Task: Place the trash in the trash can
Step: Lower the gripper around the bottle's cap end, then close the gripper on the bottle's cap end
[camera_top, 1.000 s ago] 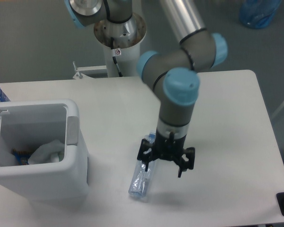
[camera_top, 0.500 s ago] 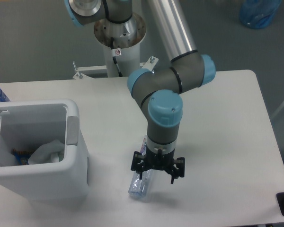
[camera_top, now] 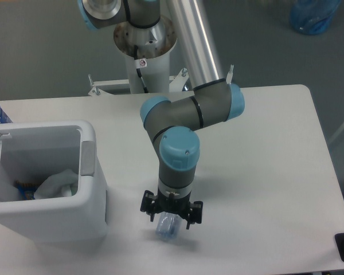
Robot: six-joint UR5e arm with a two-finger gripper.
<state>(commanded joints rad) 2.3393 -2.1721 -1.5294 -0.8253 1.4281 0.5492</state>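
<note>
Gripper (camera_top: 171,216) sits directly over the crushed bottle (camera_top: 167,227), pointing straight down, jaws spread wide with one finger on each side of it. Not closed on it yet as far as the fixed camera shows; the arm's wrist hides most of the bottle, only the lower end pokes out below the fingers. Bottle lies flat on the white table (camera_top: 275,172), just right of the trash can (camera_top: 51,217). Top-down straddle makes sense: a slim flat item is easiest pinched across its narrow width.

Trash can stands at the table's left front corner, lid open, grey side tab facing the arm. Crumpled wrapper (camera_top: 57,183) is already inside, resting against something small and dark I can't identify. So one piece is done, bottle remaining.

Likely next: close, lift, carry left over the rim. Crushed plastic may flex or slip under the pinch.
</note>
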